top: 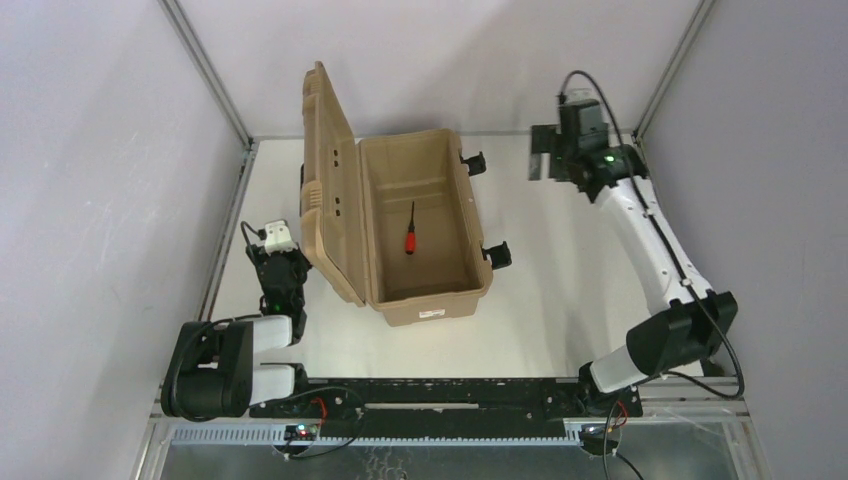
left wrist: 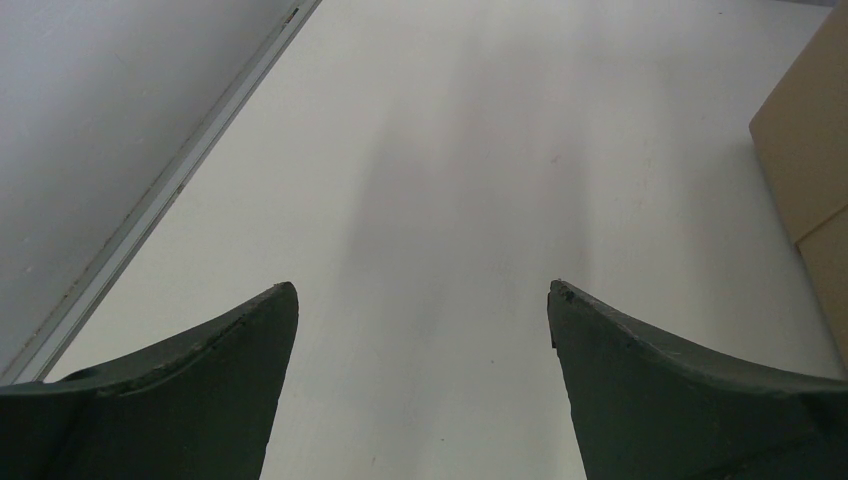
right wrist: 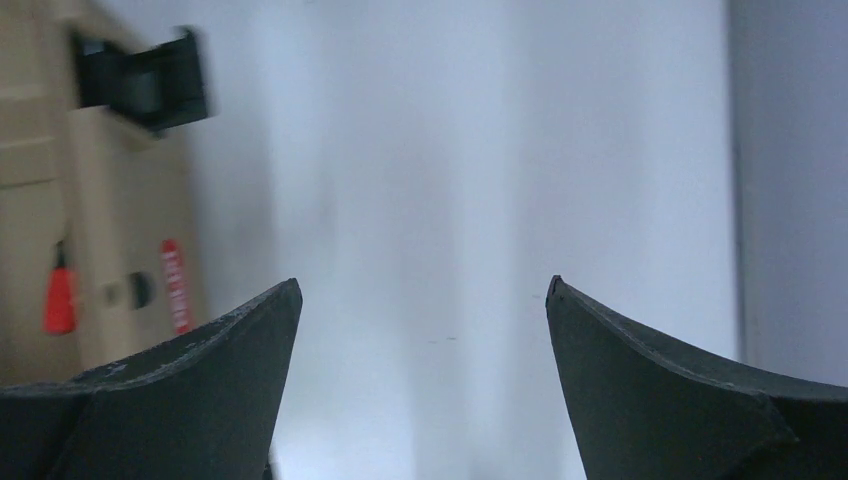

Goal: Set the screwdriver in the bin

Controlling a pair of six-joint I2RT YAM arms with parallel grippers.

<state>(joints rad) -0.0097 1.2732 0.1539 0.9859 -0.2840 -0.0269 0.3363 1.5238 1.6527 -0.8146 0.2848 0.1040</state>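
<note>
Screwdriver inside bin (lid up)

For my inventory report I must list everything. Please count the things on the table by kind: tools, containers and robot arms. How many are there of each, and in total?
Screwdriver: 1, lying inside the bin
Bin: 1, lid open
Robot arms: 2, the left arm and the right arm
Total: 4
</note>
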